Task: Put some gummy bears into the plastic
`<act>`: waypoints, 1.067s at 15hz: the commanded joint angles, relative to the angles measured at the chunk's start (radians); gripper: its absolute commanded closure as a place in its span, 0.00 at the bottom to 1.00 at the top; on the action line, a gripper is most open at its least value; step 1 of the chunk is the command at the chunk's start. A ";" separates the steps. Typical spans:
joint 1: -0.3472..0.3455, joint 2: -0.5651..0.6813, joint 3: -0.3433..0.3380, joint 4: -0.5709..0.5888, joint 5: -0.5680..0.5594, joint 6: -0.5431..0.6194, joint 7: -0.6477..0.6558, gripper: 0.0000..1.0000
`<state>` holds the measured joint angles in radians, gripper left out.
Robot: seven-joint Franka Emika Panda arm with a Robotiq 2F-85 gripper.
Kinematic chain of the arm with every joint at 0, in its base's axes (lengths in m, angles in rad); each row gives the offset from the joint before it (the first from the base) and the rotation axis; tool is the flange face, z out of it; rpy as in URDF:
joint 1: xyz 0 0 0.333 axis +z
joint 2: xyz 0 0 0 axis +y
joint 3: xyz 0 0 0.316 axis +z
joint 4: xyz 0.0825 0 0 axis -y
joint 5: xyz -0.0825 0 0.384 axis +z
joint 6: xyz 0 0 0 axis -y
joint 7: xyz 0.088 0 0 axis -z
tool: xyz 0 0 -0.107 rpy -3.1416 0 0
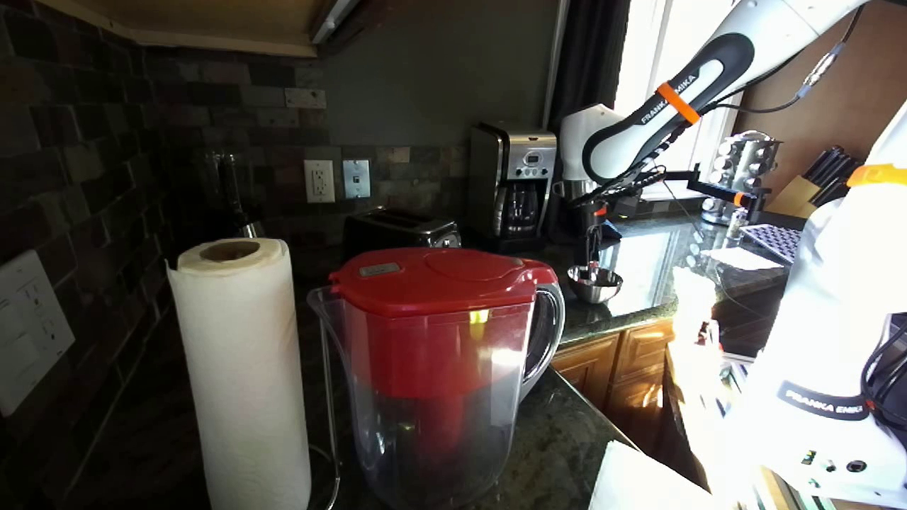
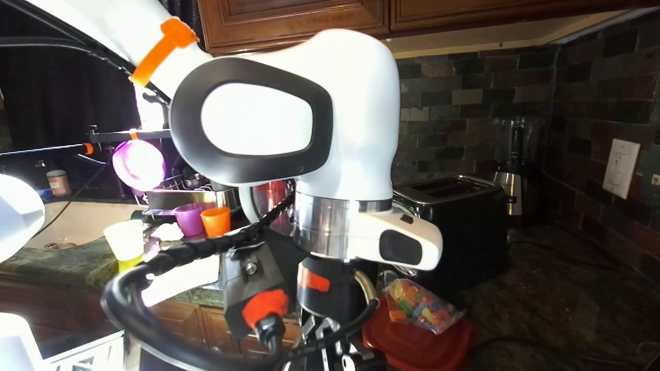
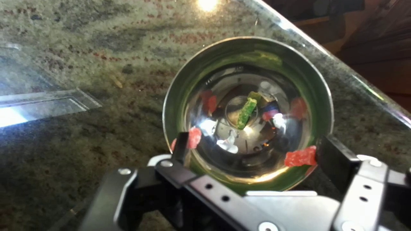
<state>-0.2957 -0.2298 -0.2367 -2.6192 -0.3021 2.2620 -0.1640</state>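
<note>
The fingers (image 3: 335,158) stand wide apart at the mouth of the metal bowl (image 3: 247,48), one tip at about eight o'clock of the rim and one at four, with nothing clamped between them. The spread would let them straddle a piece, and the bowl seems meant to keep pieces gathered on the bench (image 3: 128,115), whose edge runs just beside it at two o'clock. A green candy (image 3: 246,114) lies at the middle of the bowl's floor, between the tips and toward twelve o'clock of them. A red candy (image 3: 194,138) shows beside the eight o'clock tip, partly hidden by it; a second red candy (image 3: 300,156) appears to touch the four o'clock tip. Whether either clings to a finger or rests on the bowl's wall cannot be told. More pieces fill a clear bag (image 2: 424,305) toward five o'clock in an exterior view. Which plastic thing the task means is unclear.
</note>
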 commanded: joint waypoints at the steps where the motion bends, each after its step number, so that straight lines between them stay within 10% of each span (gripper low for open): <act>1: 0.013 -0.010 -0.025 -0.007 0.041 0.020 -0.050 0.00; 16: 0.017 -0.028 -0.028 0.008 0.116 -0.034 -0.108 0.00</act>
<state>-0.2744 -0.2313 -0.2464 -2.6156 -0.1867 2.2631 -0.2703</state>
